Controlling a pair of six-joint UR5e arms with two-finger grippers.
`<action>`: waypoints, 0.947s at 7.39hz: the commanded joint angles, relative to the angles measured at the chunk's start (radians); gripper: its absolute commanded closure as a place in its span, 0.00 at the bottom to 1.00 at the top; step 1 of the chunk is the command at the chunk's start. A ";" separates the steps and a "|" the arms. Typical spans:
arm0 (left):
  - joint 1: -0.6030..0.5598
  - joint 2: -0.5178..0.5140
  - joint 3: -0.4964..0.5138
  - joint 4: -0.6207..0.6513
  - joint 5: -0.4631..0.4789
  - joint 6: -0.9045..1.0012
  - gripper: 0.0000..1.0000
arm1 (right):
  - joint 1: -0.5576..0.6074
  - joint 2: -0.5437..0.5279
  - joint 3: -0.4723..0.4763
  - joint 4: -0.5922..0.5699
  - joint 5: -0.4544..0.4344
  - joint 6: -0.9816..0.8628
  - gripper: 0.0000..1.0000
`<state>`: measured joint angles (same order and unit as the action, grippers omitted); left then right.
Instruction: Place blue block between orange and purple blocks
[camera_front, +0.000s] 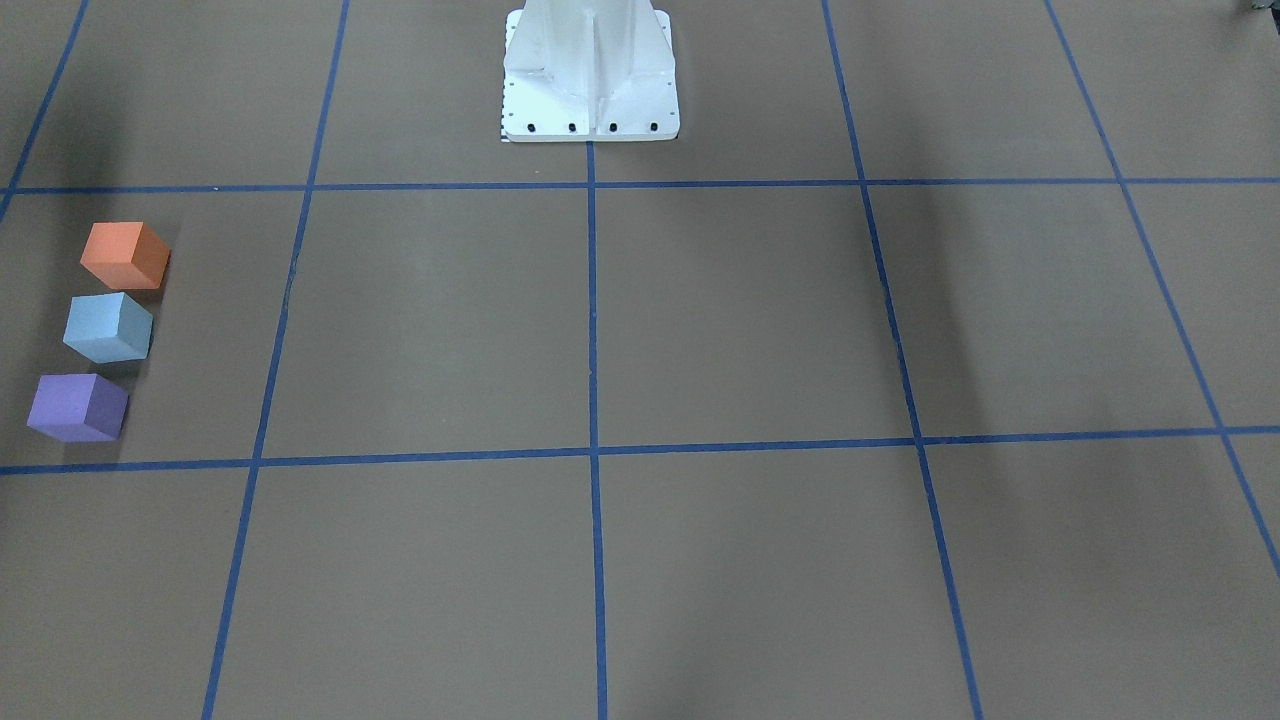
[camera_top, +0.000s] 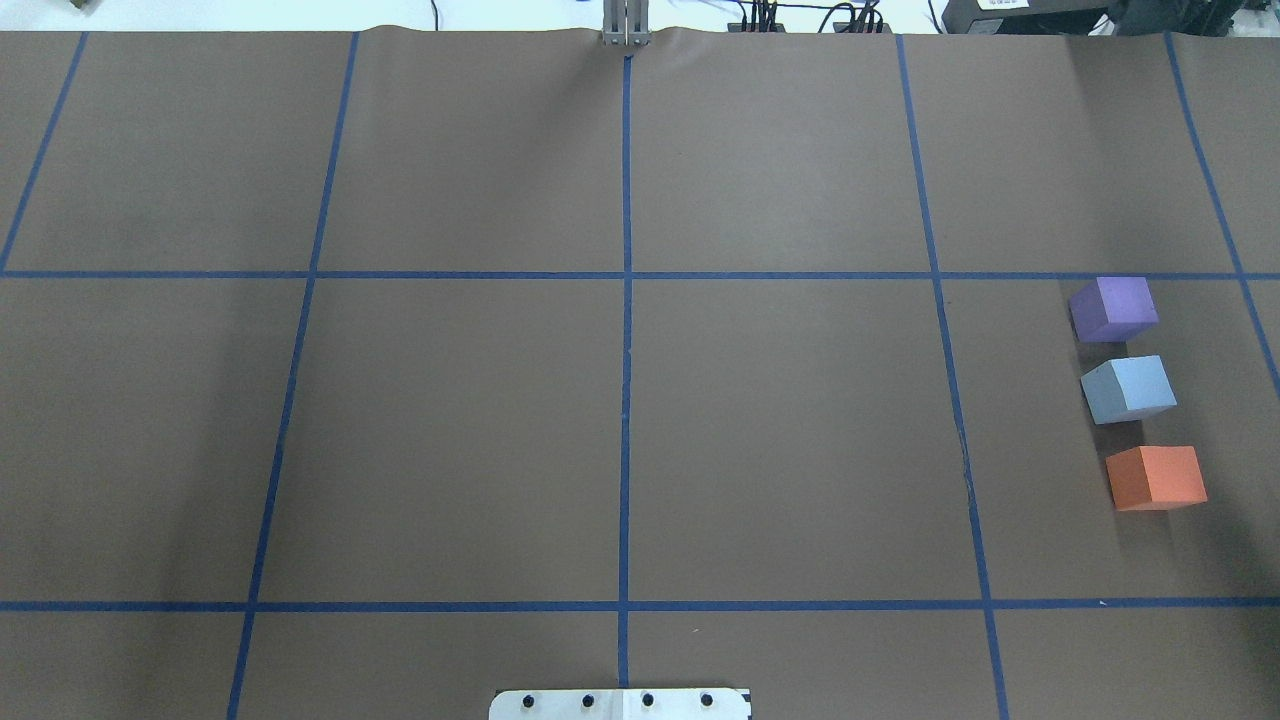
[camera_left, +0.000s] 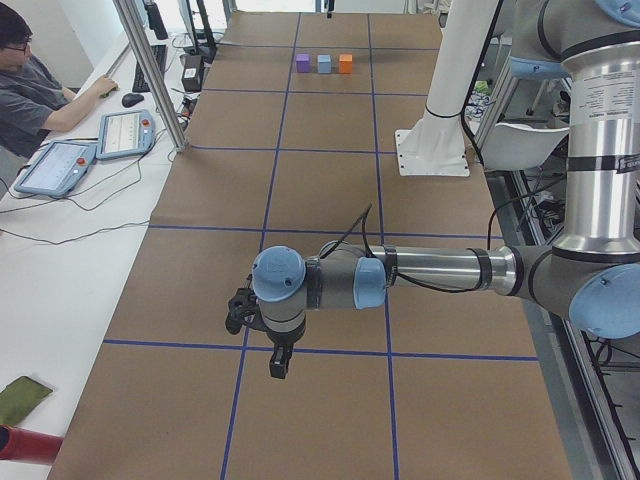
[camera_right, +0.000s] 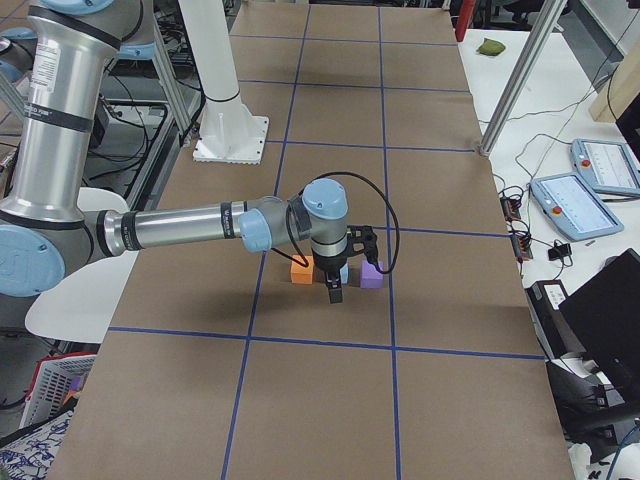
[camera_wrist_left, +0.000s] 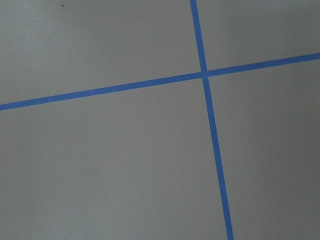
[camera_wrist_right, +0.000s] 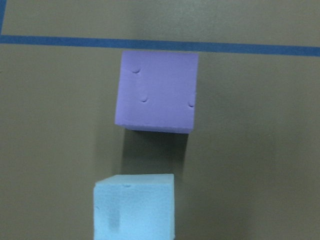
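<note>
The right gripper (camera_right: 335, 292) is held over the blocks, and whether its fingers are apart cannot be told from the side. The same goes for the left gripper (camera_left: 277, 364), hung above the table (camera_top: 780, 420). The blue block (camera_top: 1128, 389) is seen between orange (camera_top: 1156, 477) and purple (camera_top: 1113, 309), in one row, with gaps on both sides.

Orange block (camera_top: 1157, 478): plain orange. Blue block (camera_top: 1128, 389): pale, greyish blue, unpatterned. Purple block (camera_top: 1114, 309): plain violet. Counter (camera_top: 460, 430): matt brown, crossed by a grid of blue tape lines (camera_top: 626, 400). Pedestal (camera_front: 590, 75): white, with black bolt heads (camera_front: 572, 128). Left arm (camera_left: 440, 268): silver tubes, light-blue joint caps.
</note>
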<state>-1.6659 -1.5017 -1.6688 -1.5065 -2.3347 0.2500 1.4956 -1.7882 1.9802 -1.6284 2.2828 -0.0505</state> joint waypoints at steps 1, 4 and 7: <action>0.002 0.000 0.000 0.000 0.000 0.000 0.00 | 0.064 0.018 -0.010 -0.125 0.041 -0.080 0.00; 0.002 -0.002 0.001 0.000 -0.014 0.009 0.00 | 0.063 0.013 -0.007 -0.125 0.070 -0.074 0.00; -0.002 0.005 -0.029 0.012 -0.034 0.011 0.00 | 0.063 0.013 -0.007 -0.123 0.070 -0.075 0.00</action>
<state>-1.6667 -1.4991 -1.6897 -1.4978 -2.3577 0.2601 1.5586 -1.7747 1.9727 -1.7520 2.3529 -0.1253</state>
